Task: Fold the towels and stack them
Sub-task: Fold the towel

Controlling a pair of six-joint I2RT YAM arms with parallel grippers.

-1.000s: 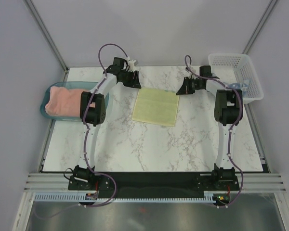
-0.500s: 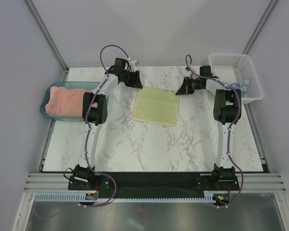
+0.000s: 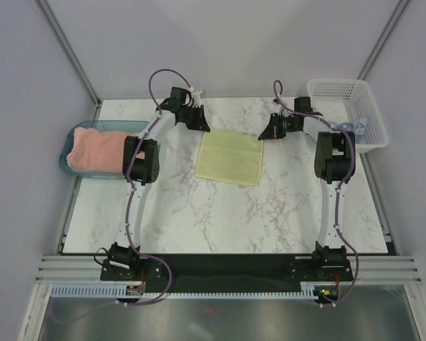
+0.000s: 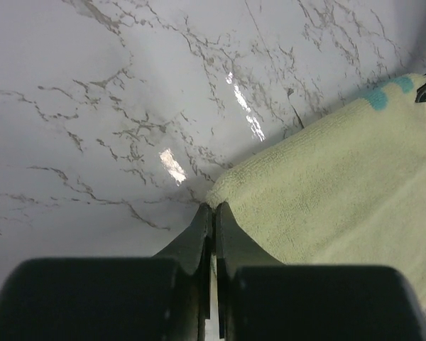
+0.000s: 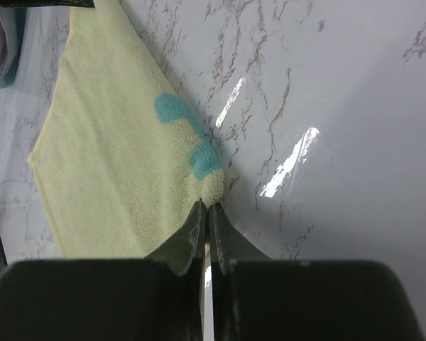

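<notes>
A pale yellow towel with teal patches lies flat on the marble table. My left gripper is shut on its far left corner. At the far right corner, beside a teal patch, my right gripper is shut on the same towel. A salmon-pink towel lies folded in the teal tray at the left. A light blue towel sits in the white basket at the back right.
The marble table ends at a black strip along the near edge where both arm bases stand. Grey walls close the back and sides. The tray and basket sit at the table's left and right edges.
The left gripper has shifted slightly right to the towel's far left corner and closed on it. The right gripper has held its corner throughout.
</notes>
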